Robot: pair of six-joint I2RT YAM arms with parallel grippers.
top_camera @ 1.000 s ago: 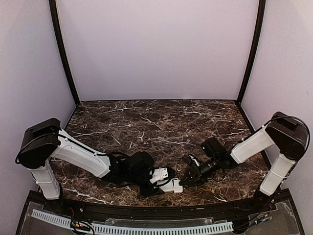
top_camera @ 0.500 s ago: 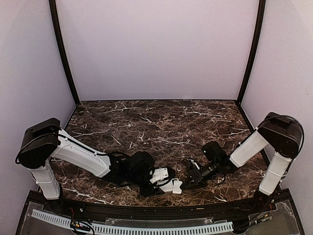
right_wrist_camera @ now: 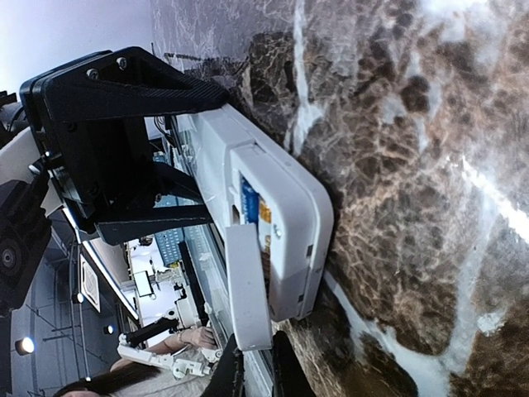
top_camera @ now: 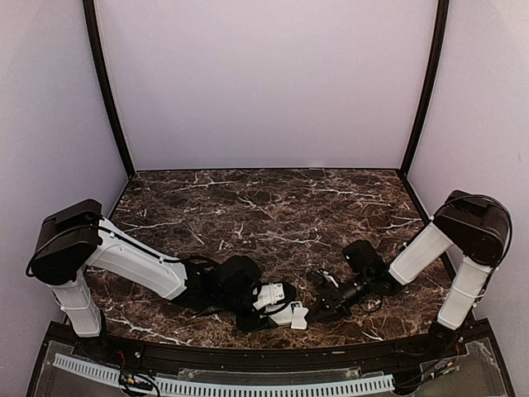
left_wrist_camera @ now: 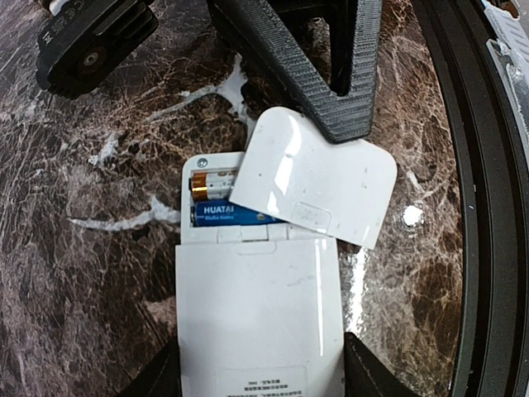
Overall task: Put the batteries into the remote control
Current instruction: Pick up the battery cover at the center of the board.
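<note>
Pointing bay-end at right tool (top_camera: 314,308), back-up remote control (left_wrist_camera: 256,314), cover (left_wrist_camera: 318,178) pinched

Bright even light, sharp wrist views, glare streak on cover plate (left_wrist_camera: 285,169), reflective tabletop (left_wrist_camera: 99,273)

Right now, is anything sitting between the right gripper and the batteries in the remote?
Yes. The white cover plate lies askew over the right part of the remote control's open compartment, hiding the right ends of the batteries. The right gripper appears to pinch that plate's edge, so the plate is in between.
</note>
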